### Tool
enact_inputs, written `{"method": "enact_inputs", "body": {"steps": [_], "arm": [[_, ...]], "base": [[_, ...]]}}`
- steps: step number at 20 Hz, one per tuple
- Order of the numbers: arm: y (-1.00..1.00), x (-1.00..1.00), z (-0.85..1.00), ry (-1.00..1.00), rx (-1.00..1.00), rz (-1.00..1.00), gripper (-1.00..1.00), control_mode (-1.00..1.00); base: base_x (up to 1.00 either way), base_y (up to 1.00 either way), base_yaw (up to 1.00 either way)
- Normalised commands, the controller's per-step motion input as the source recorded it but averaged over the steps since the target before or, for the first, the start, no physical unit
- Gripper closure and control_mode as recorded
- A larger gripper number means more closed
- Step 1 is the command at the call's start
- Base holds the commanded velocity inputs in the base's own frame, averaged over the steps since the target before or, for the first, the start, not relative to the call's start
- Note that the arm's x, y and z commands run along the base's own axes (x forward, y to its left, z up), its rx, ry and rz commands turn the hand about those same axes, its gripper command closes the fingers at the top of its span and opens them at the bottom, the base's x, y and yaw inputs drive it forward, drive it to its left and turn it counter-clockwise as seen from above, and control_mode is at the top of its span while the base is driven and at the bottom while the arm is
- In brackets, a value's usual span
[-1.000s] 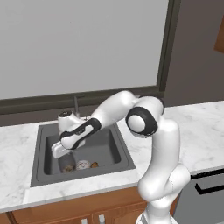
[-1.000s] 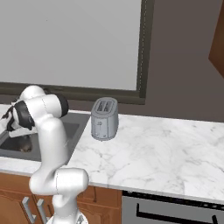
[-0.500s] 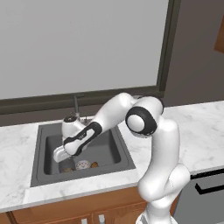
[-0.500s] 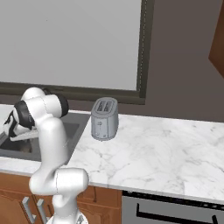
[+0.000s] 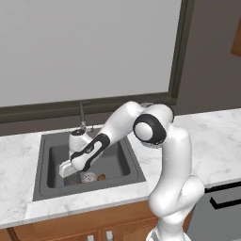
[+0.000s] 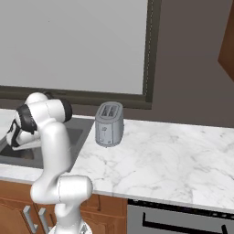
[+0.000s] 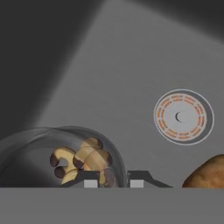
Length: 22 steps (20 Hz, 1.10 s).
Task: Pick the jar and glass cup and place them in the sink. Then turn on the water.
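My gripper [image 7: 113, 180] is shut on the jar [image 7: 65, 161], a clear glass cylinder with brown-golden bits inside; its fingers straddle the jar's right wall. In the left base view the gripper [image 5: 69, 170] hangs low inside the dark grey sink [image 5: 44, 160], left of the round silver drain [image 5: 88, 177]. From the hand, the drain [image 7: 183, 117] lies on the sink floor [image 7: 131, 74] to the upper right. The slim dark faucet [image 5: 82, 115] stands behind the basin with no water running. The glass cup is out of view.
A brown lump [image 5: 101, 177] lies on the sink floor beside the drain, at the lower right of the hand view [image 7: 208, 173]. A silver toaster [image 6: 109, 123] stands on the marble counter [image 6: 173, 155] right of the sink. A window runs along the back wall.
The hand has sunk lower into the sink with the jar, drifting a little toward the front. The brown lump and drain stay put.
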Motion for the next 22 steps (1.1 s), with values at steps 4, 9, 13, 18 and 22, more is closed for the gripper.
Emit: {"method": "enact_inputs", "body": {"steps": [4, 9, 13, 18, 22], "arm": [[0.00, 0.00, -0.25, 0.00, 0.00, 0.00, 1.00, -1.00], [0.00, 0.00, -0.21, 0.00, 0.00, 0.00, 1.00, -1.00], [0.00, 0.00, -0.16, 0.00, 0.00, 0.00, 1.00, -1.00], [0.03, 0.00, -0.10, 0.01, 0.00, 0.00, 1.00, -1.00], [0.08, 0.00, -0.11, 0.02, 0.00, 0.00, 1.00, -1.00]], "base": [[0.00, 0.00, 0.00], [0.00, 0.00, 0.00], [0.00, 0.00, 0.00], [0.00, 0.00, 0.00], [0.00, 0.00, 0.00]]}}
